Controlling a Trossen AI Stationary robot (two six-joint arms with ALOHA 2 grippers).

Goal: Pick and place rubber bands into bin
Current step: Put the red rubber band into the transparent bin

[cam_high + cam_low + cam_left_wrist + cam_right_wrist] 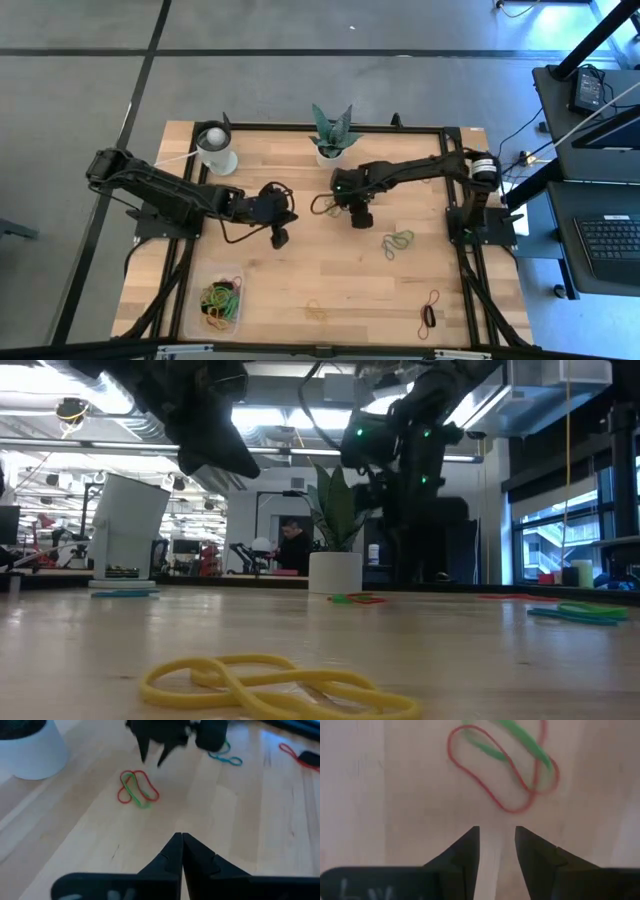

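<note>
Red and green bands [507,767], two, lie on table [330,280].

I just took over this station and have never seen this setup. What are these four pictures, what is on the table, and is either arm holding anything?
Two dark robot arms work at a wooden table. One picture looks straight down, one looks level across the tabletop, and two come from cameras on each arm's wrist.

The left gripper hovers over bare wood, jaws shut and holding nothing. The right gripper has its jaws apart, just above a red and green pair of rubber bands, and is also empty.

More bands lie loose: a green bunch, a yellow one near the front edge, and a red one. The clear bin at the front left already holds several. A white lamp and a potted plant stand at the back.
</note>
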